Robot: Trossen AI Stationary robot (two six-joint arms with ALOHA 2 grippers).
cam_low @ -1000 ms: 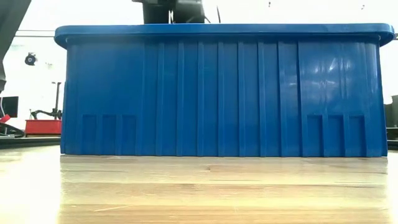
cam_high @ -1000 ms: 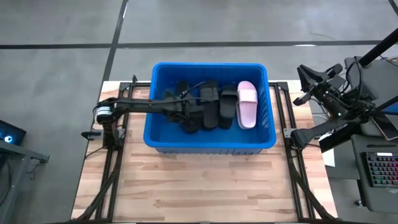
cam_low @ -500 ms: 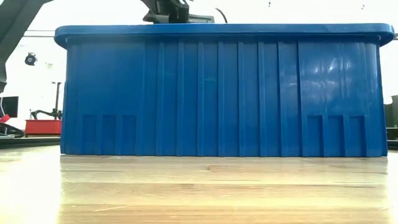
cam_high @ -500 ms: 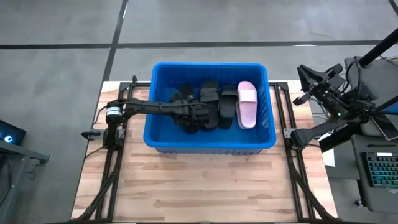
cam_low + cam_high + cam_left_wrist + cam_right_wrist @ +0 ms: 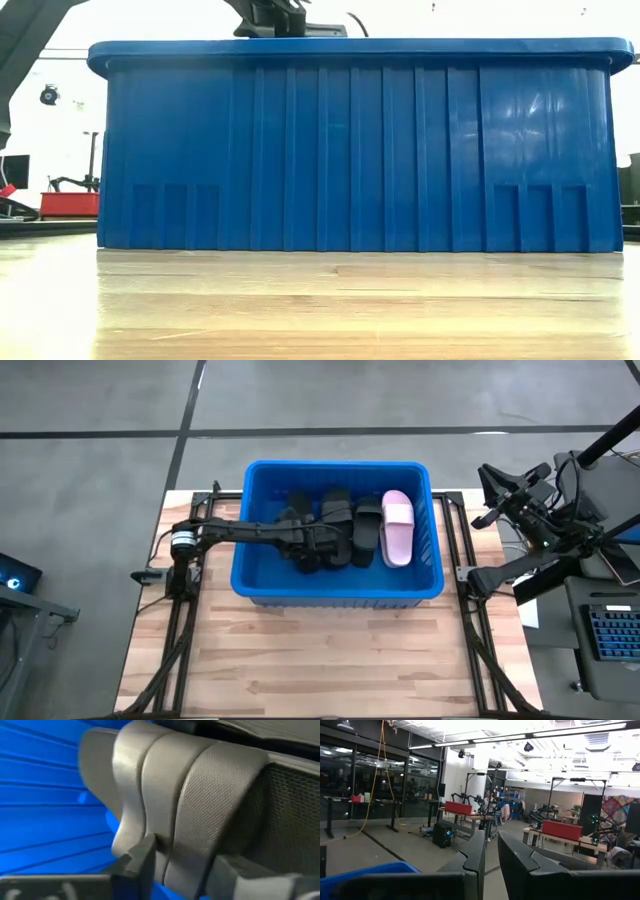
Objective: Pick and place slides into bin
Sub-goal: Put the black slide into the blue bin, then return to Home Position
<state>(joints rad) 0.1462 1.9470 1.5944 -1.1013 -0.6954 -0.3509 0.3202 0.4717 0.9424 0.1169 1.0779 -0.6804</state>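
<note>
Bin: one blue tub on my desk, its wall filling the low view.
Slides: all inside the bin. One pink slide lies near the right wall. Black slides lie packed beside it toward the middle; I make out about three, the rest hidden under my arm.
Left pincer: reached into the bin over the black slides, a grey strap close before it; I cannot tell whether it grips.
Right pincer: parked off the desk's right side, fingers nearly together, holding nothing.
</note>
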